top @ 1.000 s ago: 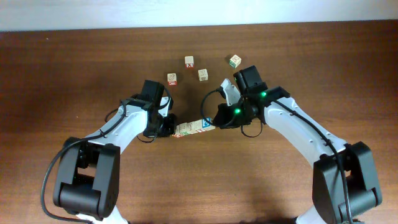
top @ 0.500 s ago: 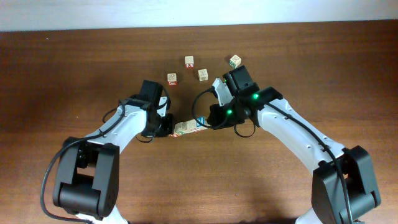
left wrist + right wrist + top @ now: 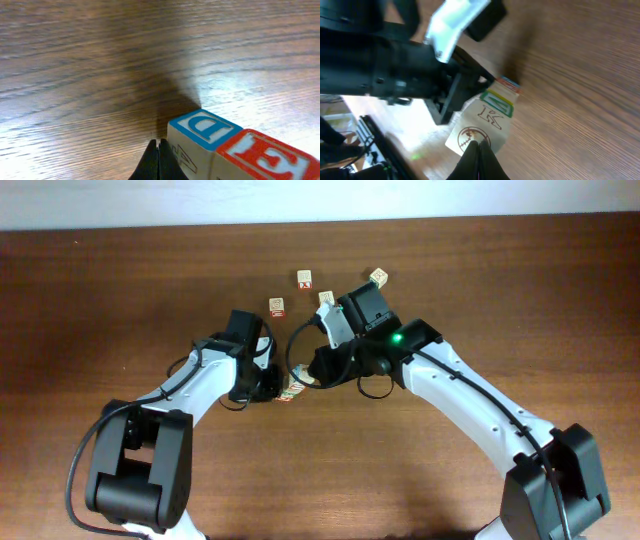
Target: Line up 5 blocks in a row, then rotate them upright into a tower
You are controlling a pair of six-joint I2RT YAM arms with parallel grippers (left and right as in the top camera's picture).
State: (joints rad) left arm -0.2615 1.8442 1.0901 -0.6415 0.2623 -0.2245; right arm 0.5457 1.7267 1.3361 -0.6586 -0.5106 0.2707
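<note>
As our right gripper (image 3: 312,372) has swung left, the row of small wooden letter cubes (image 3: 291,390) shifts against our left gripper (image 3: 268,383); both are closed and hold nothing, so rotation seems underway.

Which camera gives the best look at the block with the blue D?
Left wrist. The D block sits close up, letter readable, with the shut left claw at its side. Overhead leaves it too small and covered to pick out; right wrist shows no D face.

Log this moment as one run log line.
left tool: shut, tip against D block | right tool: shut, tip against K block | block row: lying between both tools
</note>
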